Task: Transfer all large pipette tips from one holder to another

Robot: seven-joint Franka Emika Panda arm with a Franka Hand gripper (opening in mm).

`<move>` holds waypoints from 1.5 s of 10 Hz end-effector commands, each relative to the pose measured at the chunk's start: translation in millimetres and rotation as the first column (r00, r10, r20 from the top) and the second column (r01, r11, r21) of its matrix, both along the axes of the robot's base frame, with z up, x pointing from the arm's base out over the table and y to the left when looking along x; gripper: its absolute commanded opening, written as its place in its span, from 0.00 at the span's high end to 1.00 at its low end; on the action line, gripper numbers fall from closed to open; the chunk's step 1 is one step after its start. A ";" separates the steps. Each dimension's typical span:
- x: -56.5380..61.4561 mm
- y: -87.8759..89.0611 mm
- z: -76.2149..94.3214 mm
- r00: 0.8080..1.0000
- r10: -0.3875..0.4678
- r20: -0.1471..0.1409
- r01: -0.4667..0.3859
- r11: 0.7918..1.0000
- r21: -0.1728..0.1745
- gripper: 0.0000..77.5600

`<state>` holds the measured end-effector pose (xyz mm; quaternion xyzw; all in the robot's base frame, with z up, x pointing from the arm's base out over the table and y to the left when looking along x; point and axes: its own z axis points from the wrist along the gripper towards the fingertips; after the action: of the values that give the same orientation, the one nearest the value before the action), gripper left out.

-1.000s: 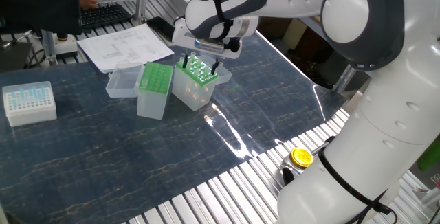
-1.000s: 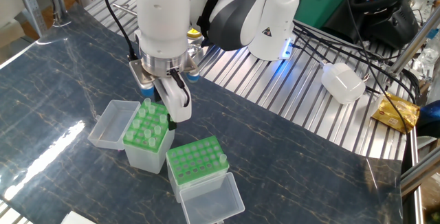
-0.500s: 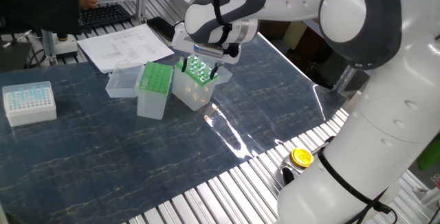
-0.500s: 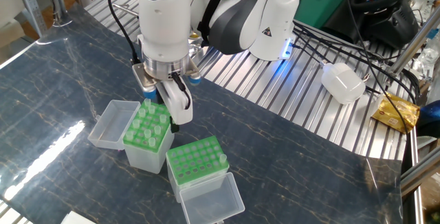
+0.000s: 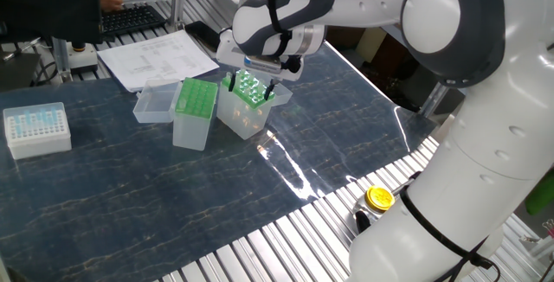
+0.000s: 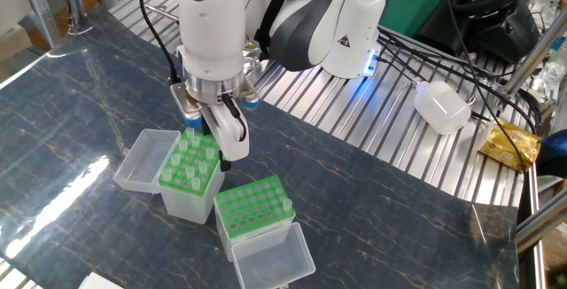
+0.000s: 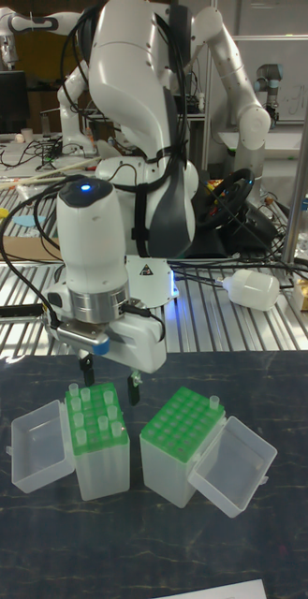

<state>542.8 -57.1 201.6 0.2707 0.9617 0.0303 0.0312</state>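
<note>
The claw (image 7: 109,377) hangs open just above the holder (image 7: 102,468). It has one finger on each side of the tips (image 7: 99,416), I think so it can drop down and pinch one. The other box (image 7: 172,473) sits close by at the holder's 3 o'clock, which makes the carry short.

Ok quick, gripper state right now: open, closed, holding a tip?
Gripper: open, fingers straddling the box of large pipette tips, nothing visibly held.
</note>
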 end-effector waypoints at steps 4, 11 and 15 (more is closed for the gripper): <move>4.0 -2.3 -0.6 1.000 -0.001 0.010 0.001 1.000 -0.005 0.00; 3.3 -2.3 -0.9 1.000 -0.015 0.015 0.016 1.000 -0.018 0.98; 3.3 -2.3 -0.9 1.000 -0.015 0.015 0.016 1.000 -0.018 0.98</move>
<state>545.2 -59.0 199.1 0.2737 0.9608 0.0254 0.0362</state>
